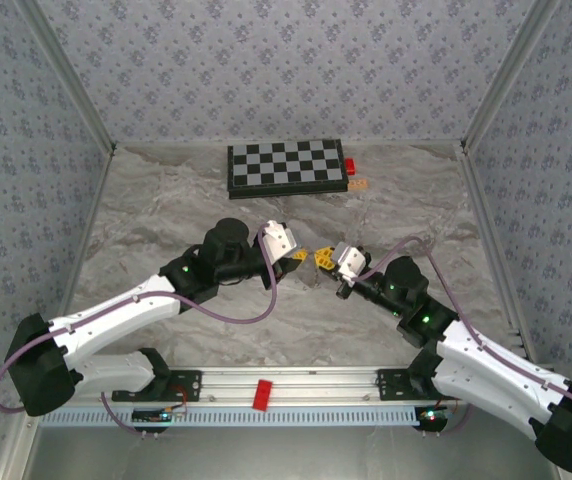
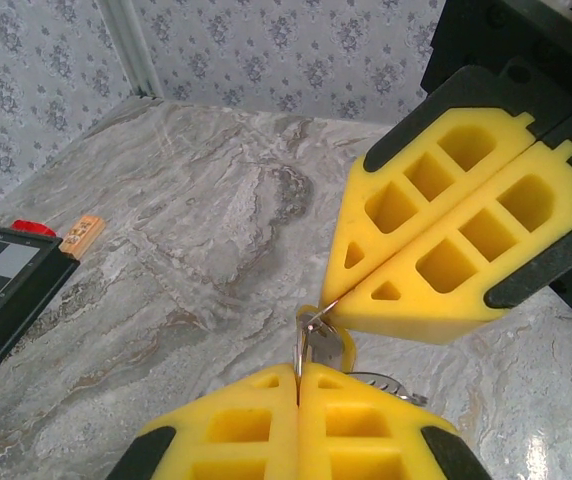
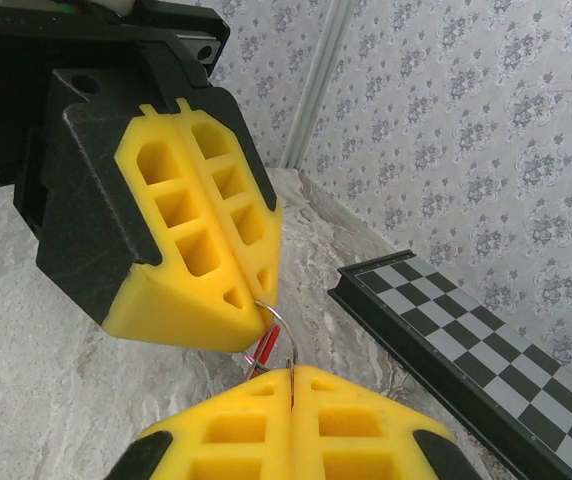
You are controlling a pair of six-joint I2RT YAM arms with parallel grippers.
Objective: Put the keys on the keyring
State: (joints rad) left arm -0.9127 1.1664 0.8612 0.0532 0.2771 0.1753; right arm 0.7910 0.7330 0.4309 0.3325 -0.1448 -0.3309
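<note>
Right wrist — keyring (image 3: pixel 263 352) in left gripper (image 3: pixel 254 290), right gripper (image 3: pixel 292 380)

The left pincer (image 1: pixel 299 257) and right pincer (image 1: pixel 323 258) meet tip to tip over the worktop (image 1: pixel 156 215), the keyring (image 3: pixel 260 352) bridging them, so nothing passes between. Bare marble lies open either side. The chessboard (image 1: pixel 286 165), red block (image 1: pixel 349 166) and wooden piece (image 1: pixel 359 184) line the far edge.
</note>
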